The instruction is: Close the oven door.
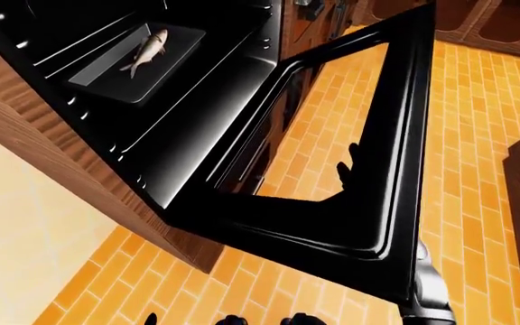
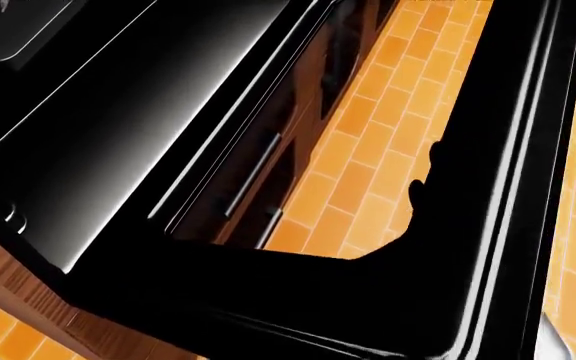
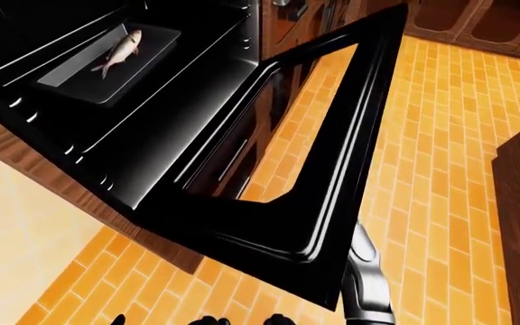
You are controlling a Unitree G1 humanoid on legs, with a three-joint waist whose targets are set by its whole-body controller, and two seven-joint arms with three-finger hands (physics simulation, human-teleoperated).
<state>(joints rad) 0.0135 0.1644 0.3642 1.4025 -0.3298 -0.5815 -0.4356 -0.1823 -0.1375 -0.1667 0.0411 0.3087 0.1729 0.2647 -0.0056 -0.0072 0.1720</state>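
No text, label, brand, number or sign can be read in any view. The oven door (image 1: pixel 369 223), the oven cavity and the baking tray (image 1: pixel 138 64) holding the fish show only plain black surfaces, and the wooden cabinet and brick floor bear no markings.

Kitchen, open oven (image 1: pixel 242 101), fish on tray (image 1: pixel 138 64), wooden cabinets (image 1: pixel 34 128)
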